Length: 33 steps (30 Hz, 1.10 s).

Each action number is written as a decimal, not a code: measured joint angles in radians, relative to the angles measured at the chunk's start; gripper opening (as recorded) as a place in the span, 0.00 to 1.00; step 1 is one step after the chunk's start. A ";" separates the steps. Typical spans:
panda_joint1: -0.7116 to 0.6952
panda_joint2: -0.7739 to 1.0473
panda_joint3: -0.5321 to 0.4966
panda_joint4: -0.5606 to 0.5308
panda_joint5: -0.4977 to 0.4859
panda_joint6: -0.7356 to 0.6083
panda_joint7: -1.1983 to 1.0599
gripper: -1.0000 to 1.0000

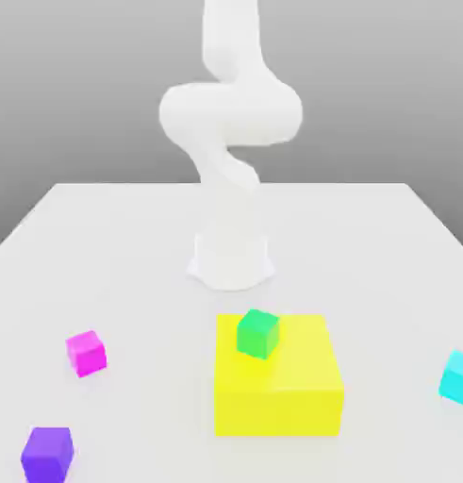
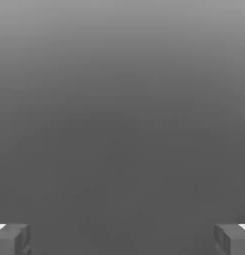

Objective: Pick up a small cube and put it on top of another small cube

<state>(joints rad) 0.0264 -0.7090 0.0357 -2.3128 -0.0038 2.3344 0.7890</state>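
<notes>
My gripper is spread wide, holding nothing. Nothing is done yet: the cyan cube rests on the table, well away from it, apart from the green cube atop the yellow block.

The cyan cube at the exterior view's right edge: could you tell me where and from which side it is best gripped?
Probably from above, closing on two opposite side faces of the cyan cube. It sits flat on the table, apart from the other blocks, so its top is unobstructed.
</notes>
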 joint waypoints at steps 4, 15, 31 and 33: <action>0.044 0.150 0.062 -0.021 -0.011 0.057 -0.015 0.50; 0.162 0.547 0.236 -0.077 -0.082 0.208 -0.023 0.50; 0.450 1.138 0.229 -0.099 -0.334 0.476 0.098 0.50; 0.463 1.159 0.213 -0.094 -0.348 0.493 0.108 0.00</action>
<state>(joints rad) 0.4898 0.4504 0.2486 -2.4064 -0.3519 2.8274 0.8970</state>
